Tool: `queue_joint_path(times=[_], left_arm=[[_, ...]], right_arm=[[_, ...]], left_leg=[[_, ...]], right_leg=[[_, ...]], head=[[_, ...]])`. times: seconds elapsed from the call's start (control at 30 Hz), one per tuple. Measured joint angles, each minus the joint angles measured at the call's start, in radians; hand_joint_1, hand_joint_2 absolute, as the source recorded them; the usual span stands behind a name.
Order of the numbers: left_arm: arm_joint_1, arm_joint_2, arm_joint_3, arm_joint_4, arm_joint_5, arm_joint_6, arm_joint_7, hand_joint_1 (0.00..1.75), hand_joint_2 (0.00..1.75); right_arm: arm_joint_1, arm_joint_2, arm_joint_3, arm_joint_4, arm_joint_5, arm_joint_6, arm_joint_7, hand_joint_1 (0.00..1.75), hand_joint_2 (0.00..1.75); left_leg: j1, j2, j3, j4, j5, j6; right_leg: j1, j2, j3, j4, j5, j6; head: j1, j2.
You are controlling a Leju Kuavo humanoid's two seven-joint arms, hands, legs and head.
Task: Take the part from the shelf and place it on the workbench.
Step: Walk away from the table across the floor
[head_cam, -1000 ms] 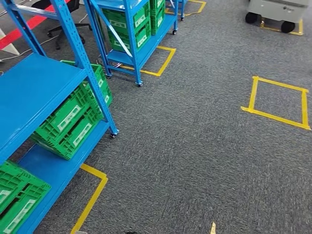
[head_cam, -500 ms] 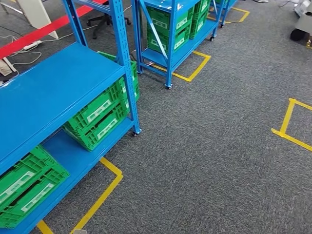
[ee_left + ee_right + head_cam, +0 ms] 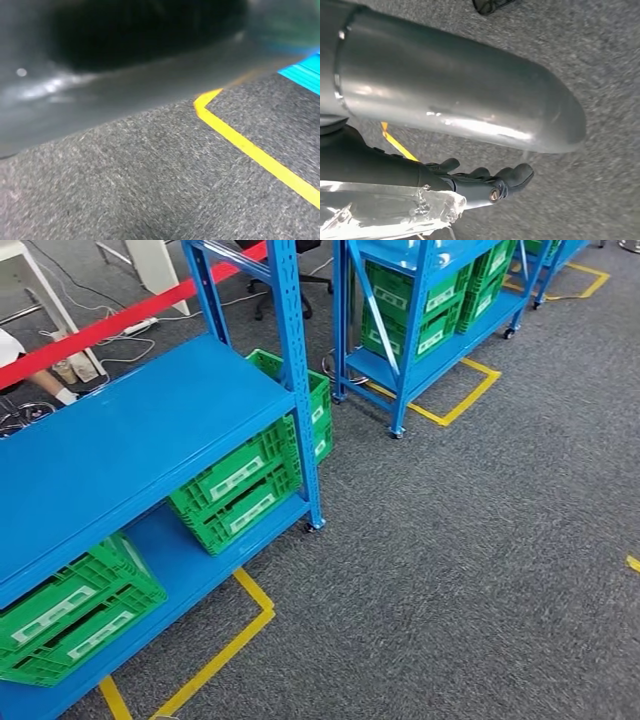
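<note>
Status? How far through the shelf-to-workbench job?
Done: nothing; right hand hangs empty above the carpet. In hand: facing the blue shelf, green crates on its lower level. Left: find and grasp the part, carry it to the workbench, set it down.

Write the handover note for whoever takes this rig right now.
Left hand: a grey blur in its wrist view, state unclear.
Right hand: dark fingers stretched out over the carpet; a clear crinkled thing lies against them. I cannot tell if it is held or if it is the part.
Blue shelf stands ahead on the left, green crates on its lower level.
Done: unclear whether the part is taken.
Left: confirm the part, then place it on the workbench.
</note>
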Motion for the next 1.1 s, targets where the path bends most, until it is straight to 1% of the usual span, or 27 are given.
queue_joint_path(times=[0.03,0.07,0.13,0.17,0.2,0.23,0.27,0.3,0.33,0.37,0.4,0.47,0.5,0.53,0.57,0.6,0.63,0.67,0.7,0.77,0.8,0.83,0.9,0.97,1.0,1.03,1.1], left_arm=[[0.004,0.0,0.003,0.0,-0.001,0.0,0.0,0.0,0.0],[0.006,0.0,0.006,-0.001,-0.002,0.0,0.0,0.0,0.0],[0.008,0.003,0.012,-0.002,-0.004,0.0,0.0,0.0,0.0],[0.008,0.004,0.014,-0.003,-0.004,0.0,0.0,0.0,0.0],[0.007,0.005,0.015,-0.004,-0.004,0.0,0.0,0.0,0.0],[0.007,0.005,0.017,-0.004,-0.004,0.0,0.0,0.0,0.0],[0.006,0.004,0.018,-0.005,-0.004,0.0,0.0,0.0,0.0],[0.006,0.003,0.019,-0.005,-0.004,0.0,0.0,0.0,0.0],[0.005,0.003,0.02,-0.006,-0.003,0.0,-0.001,0.0,0.0],[0.002,0.002,0.021,-0.006,-0.003,-0.001,-0.001,0.0,0.0],[-0.001,0.0,0.022,-0.006,-0.002,-0.002,-0.001,0.0,0.0],[-0.005,-0.003,0.025,-0.006,-0.004,-0.003,0.0,0.0,0.0],[-0.004,-0.005,0.027,-0.006,-0.004,-0.003,0.0,0.0,0.0],[-0.003,-0.006,0.029,-0.006,-0.005,-0.003,0.0,0.0,0.0],[-0.001,-0.007,0.031,-0.006,-0.005,-0.003,0.001,0.0,0.0],[0.0,-0.008,0.032,-0.006,-0.005,-0.004,0.001,0.0,0.0],[-0.001,-0.008,0.033,-0.007,-0.005,-0.004,0.001,0.0,0.0],[-0.002,-0.008,0.033,-0.007,-0.006,-0.004,0.001,0.0,0.0],[-0.003,-0.009,0.034,-0.007,-0.006,-0.004,0.001,0.0,0.0],[0.0,-0.009,0.036,-0.007,-0.007,-0.004,0.001,0.0,0.0],[0.003,-0.01,0.037,-0.007,-0.009,-0.004,0.001,0.0,0.0],[0.005,-0.01,0.038,-0.007,-0.012,-0.004,0.002,0.0,0.0],[0.003,-0.011,0.039,-0.007,-0.017,-0.004,0.002,0.0,0.0],[-0.001,-0.012,0.04,-0.008,-0.021,-0.004,0.002,0.0,0.0],[0.0,-0.013,0.041,-0.008,-0.022,-0.004,0.002,0.0,0.0],[0.003,-0.014,0.043,-0.008,-0.024,-0.004,0.002,0.0,0.0],[0.006,-0.014,0.047,-0.008,-0.026,-0.004,0.002,0.0,0.0]], right_arm=[[0.003,0.0,0.008,-0.004,-0.003,0.0,0.003,0.0,0.0],[0.005,0.001,0.016,-0.007,-0.005,0.001,0.006,0.0,0.0],[0.009,0.003,0.03,-0.012,-0.011,0.002,0.01,0.0,0.0],[0.009,0.004,0.036,-0.013,-0.013,0.003,0.011,0.0,0.0],[0.01,0.005,0.04,-0.015,-0.014,0.003,0.013,0.0,0.0],[0.01,0.005,0.045,-0.017,-0.015,0.004,0.014,0.0,0.0],[0.01,0.004,0.049,-0.021,-0.016,0.004,0.015,0.0,0.0],[0.01,0.004,0.054,-0.025,-0.016,0.005,0.016,0.0,0.0],[0.01,0.003,0.059,-0.028,-0.015,0.005,0.016,0.0,0.0],[0.011,0.002,0.062,-0.031,-0.015,0.005,0.016,0.0,0.0],[0.011,0.002,0.065,-0.033,-0.015,0.006,0.017,0.0,0.0],[0.015,0.001,0.068,-0.036,-0.016,0.008,0.022,0.0,0.0],[0.018,0.001,0.069,-0.038,-0.016,0.009,0.025,0.0,0.0],[0.021,0.001,0.072,-0.04,-0.016,0.01,0.027,0.0,0.0],[0.024,0.001,0.074,-0.042,-0.017,0.011,0.028,0.0,0.0],[0.026,0.001,0.076,-0.044,-0.017,0.011,0.029,0.0,0.0],[0.028,0.001,0.077,-0.045,-0.017,0.012,0.029,0.0,0.0],[0.029,0.001,0.078,-0.046,-0.016,0.013,0.029,0.0,0.0],[0.029,0.001,0.079,-0.048,-0.016,0.014,0.029,0.0,0.0],[0.029,0.001,0.084,-0.052,-0.018,0.015,0.031,0.0,0.0],[0.03,0.002,0.088,-0.054,-0.019,0.015,0.032,0.0,0.0],[0.032,0.002,0.091,-0.056,-0.021,0.015,0.033,0.0,0.0],[0.037,0.002,0.098,-0.06,-0.028,0.015,0.038,0.0,0.0],[0.042,0.002,0.105,-0.066,-0.034,0.016,0.045,0.0,0.0],[0.044,0.002,0.109,-0.068,-0.037,0.016,0.047,0.0,0.0],[0.045,0.002,0.113,-0.07,-0.039,0.016,0.049,0.0,0.0],[0.046,0.002,0.121,-0.074,-0.041,0.016,0.05,0.0,0.0]], left_leg=[[-0.005,0.001,-0.01,-0.02,0.007,0.009],[-0.013,0.009,-0.009,-0.062,0.039,0.021],[-0.042,0.052,0.002,-0.171,0.152,0.051],[-0.054,0.071,0.006,-0.209,0.199,0.06],[-0.062,0.08,0.007,-0.231,0.227,0.064],[-0.065,0.072,0.008,-0.24,0.231,0.063],[-0.06,0.059,0.016,-0.246,0.227,0.064],[-0.056,0.046,0.026,-0.255,0.223,0.065],[-0.051,0.033,0.039,-0.266,0.22,0.068],[-0.044,0.021,0.052,-0.275,0.215,0.071],[-0.04,0.009,0.061,-0.278,0.21,0.073],[-0.031,-0.02,0.076,-0.279,0.195,0.07],[-0.026,-0.036,0.086,-0.279,0.187,0.066],[-0.02,-0.051,0.098,-0.279,0.179,0.06],[-0.015,-0.065,0.11,-0.279,0.17,0.053],[-0.011,-0.079,0.12,-0.278,0.161,0.045],[-0.008,-0.092,0.127,-0.274,0.153,0.037],[-0.005,-0.105,0.129,-0.272,0.148,0.029],[-0.003,-0.116,0.127,-0.271,0.146,0.021],[0.002,-0.132,0.124,-0.273,0.147,0.009],[0.002,-0.12,0.122,-0.271,0.144,0.003],[0.001,-0.097,0.115,-0.257,0.135,-0.002],[-0.002,-0.033,0.073,-0.17,0.089,-0.009],[0.0,-0.006,0.009,-0.05,0.043,-0.013],[0.001,-0.003,-0.01,-0.018,0.041,-0.012],[0.001,-0.001,-0.011,-0.019,0.057,-0.011],[-0.002,0.016,0.035,-0.117,0.128,0.0]], right_leg=[[0.002,-0.01,0.018,-0.002,-0.015,-0.001],[0.004,-0.022,0.039,-0.005,-0.031,-0.003],[0.009,-0.043,0.077,-0.012,-0.058,-0.002],[0.012,-0.054,0.092,-0.018,-0.07,0.0],[0.015,-0.063,0.104,-0.024,-0.08,0.004],[0.018,-0.073,0.114,-0.034,-0.088,0.008],[0.018,-0.08,0.127,-0.048,-0.096,0.012],[0.019,-0.07,0.138,-0.052,-0.104,0.016],[0.018,-0.05,0.137,-0.035,-0.116,0.02],[0.017,-0.022,0.118,0.009,-0.136,0.024],[0.015,0.007,0.077,0.079,-0.157,0.029],[0.007,0.029,-0.031,0.22,-0.181,0.041],[0.002,0.031,-0.073,0.252,-0.168,0.047],[-0.004,0.033,-0.098,0.247,-0.131,0.053],[-0.009,0.036,-0.105,0.207,-0.079,0.06],[-0.017,0.053,-0.101,0.152,-0.024,0.067],[-0.023,0.076,-0.091,0.096,0.016,0.07],[-0.025,0.096,-0.081,0.058,0.037,0.068],[-0.026,0.112,-0.074,0.037,0.043,0.062],[-0.021,0.103,-0.066,0.029,0.038,0.041],[-0.021,0.093,-0.063,0.024,0.039,0.034],[-0.021,0.082,-0.059,0.02,0.04,0.026],[-0.018,0.053,-0.05,0.012,0.039,0.013],[-0.013,0.02,-0.044,0.011,0.031,0.006],[-0.011,0.006,-0.04,0.011,0.026,0.004],[-0.01,-0.007,-0.034,0.011,0.021,0.004],[-0.008,-0.031,-0.02,0.011,0.01,0.005]], head=[[0.0,0.0],[0.0,0.0],[0.0,0.0],[0.0,0.0],[0.0,0.0],[0.0,0.0],[0.0,0.0],[0.002,0.0],[0.003,0.0],[0.005,0.0],[0.008,0.0],[0.008,0.0],[0.009,0.0],[0.009,0.0],[0.009,0.0],[0.009,0.0],[0.011,0.0],[0.011,0.0],[0.013,0.0],[0.012,0.0],[0.011,0.0],[0.007,0.0],[0.0,0.0],[-0.004,0.0],[-0.004,0.0],[-0.004,0.0],[-0.004,0.0]])
